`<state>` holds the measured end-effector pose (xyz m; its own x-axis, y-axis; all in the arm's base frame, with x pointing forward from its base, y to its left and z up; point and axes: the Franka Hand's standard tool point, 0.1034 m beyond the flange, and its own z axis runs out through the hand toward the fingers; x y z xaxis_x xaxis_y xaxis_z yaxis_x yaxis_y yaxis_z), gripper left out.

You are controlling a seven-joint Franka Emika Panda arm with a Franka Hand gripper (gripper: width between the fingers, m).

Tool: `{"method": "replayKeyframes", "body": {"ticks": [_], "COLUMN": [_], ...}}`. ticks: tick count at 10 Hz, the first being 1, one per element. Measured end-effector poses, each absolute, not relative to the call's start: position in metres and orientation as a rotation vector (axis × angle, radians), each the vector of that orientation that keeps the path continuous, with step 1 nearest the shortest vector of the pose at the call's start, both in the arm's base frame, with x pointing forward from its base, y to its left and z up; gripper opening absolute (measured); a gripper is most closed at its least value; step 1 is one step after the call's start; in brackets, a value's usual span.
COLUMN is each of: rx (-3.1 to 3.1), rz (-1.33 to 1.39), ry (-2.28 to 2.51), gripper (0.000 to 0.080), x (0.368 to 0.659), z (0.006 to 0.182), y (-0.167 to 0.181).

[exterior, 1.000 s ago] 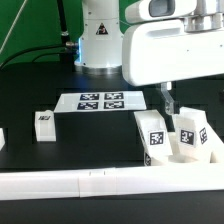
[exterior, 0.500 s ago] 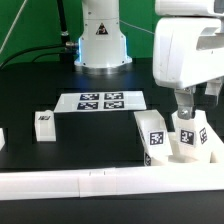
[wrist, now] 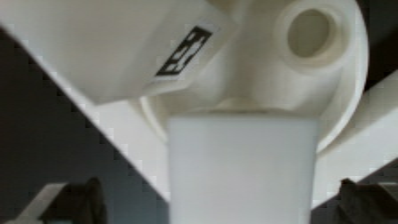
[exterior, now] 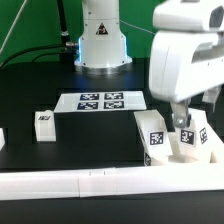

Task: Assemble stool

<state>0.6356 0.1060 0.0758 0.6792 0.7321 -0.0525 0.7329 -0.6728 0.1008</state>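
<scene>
The stool parts stand at the exterior view's right front: a white tagged piece beside a white leg, both upright against the front rail. My gripper hangs right over the leg, its fingers reaching down to the leg's top. In the wrist view the leg fills the middle, with the round seat, one recess hole and a tag behind it. The dark fingers stand apart on either side of the leg, with gaps showing. My gripper is open. How the seat and legs join is hidden.
A small loose leg lies at the exterior view's left, another at the left edge. The marker board lies at the back middle, before the robot base. A long white rail runs along the front.
The gripper has turned and come down a little over the leg beside the tagged piece. The parts have not moved.
</scene>
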Motion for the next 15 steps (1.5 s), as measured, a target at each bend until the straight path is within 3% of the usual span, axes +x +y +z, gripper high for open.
{"method": "replayKeyframes", "body": {"ticks": [5,7,11,15], "rx": [2.805,2.842,2.968,3.109], "rz": [-0.018,-0.011,0.022,0.053], "ry": [1.152,1.059,0.642,-0.317], "gripper": [0.061,0.0332,0.0335,0.0337], "x": [0.635,0.6351,0.6362,0.6384], "z": [0.0718,0.0723,0.0723,0.0713], "y": [0.1101,0.1103,0.1102,0.1069]}}
